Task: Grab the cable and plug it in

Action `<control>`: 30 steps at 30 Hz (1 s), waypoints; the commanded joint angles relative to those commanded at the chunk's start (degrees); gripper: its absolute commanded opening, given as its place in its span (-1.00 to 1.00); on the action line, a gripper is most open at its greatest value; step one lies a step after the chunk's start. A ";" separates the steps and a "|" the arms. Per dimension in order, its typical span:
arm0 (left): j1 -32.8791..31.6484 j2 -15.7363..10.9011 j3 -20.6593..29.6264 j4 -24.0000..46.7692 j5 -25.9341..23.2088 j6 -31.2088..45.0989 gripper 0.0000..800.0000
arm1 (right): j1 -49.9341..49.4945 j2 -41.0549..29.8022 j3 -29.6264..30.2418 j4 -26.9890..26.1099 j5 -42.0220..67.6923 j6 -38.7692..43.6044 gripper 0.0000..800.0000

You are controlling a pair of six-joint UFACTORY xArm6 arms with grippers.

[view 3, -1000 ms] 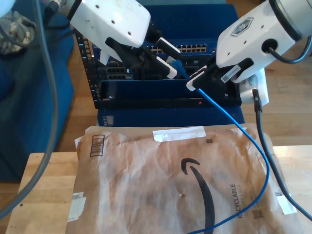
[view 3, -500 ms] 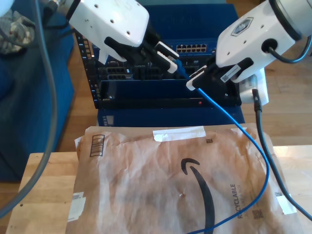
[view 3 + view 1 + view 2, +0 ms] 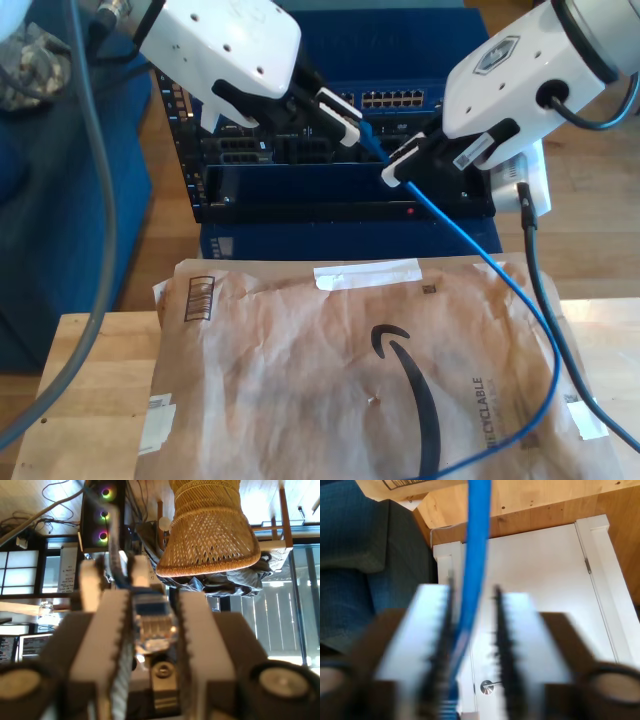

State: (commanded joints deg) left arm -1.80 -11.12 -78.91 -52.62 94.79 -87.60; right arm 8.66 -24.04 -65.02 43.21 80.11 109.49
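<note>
**Plug end held near the switch ports**

My first tool [image 3: 345, 118] is clamped on the clear clip plug [image 3: 152, 625] at one end of the thin bright blue Ethernet cable [image 3: 470, 245]. You can see the plug pinched between the white toothed fingers [image 3: 112, 630] in the first wrist view. In the exterior view that arm comes in from the exterior view's left, and compared with a second ago the tool has hardly moved, and the plug sits just in front of the dark blue rack of network gear [image 3: 300, 190], near the row of ports [image 3: 392, 99].

My second tool [image 3: 400, 168] is closed around the cable a bit further along and hasn't really moved. From there the blue line runs down across the crumpled brown paper mailer [image 3: 360, 380] lying on the wooden bench [image 3: 90, 400]. The loop over the mailer has swung out slightly toward the exterior view's right since before.
</note>
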 joint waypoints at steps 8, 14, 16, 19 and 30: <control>1.14 0.09 0.00 -1.23 0.79 -0.35 -0.99 | 0.35 -1.76 -1.93 -0.44 -3.60 -3.78 0.97; 5.80 5.45 -0.62 -8.53 10.02 -4.66 -0.99 | 0.18 -8.00 -0.35 -0.35 -9.93 -12.66 0.97; 9.05 8.18 -1.14 -12.48 13.27 -8.35 -0.99 | 0.35 -10.37 0.09 -0.44 -13.45 -14.95 0.98; 11.43 11.60 -1.67 -16.88 17.23 -10.37 -0.99 | 0.62 -12.31 0.26 -0.26 -16.97 -17.58 0.98; 12.92 21.01 -2.02 -31.12 33.76 -16.62 -0.99 | 17.49 -16.53 9.41 -1.23 -31.30 -27.78 0.98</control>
State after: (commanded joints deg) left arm 11.12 9.89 -80.93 -83.74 128.55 -104.22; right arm 26.15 -40.57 -55.62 41.98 48.81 81.71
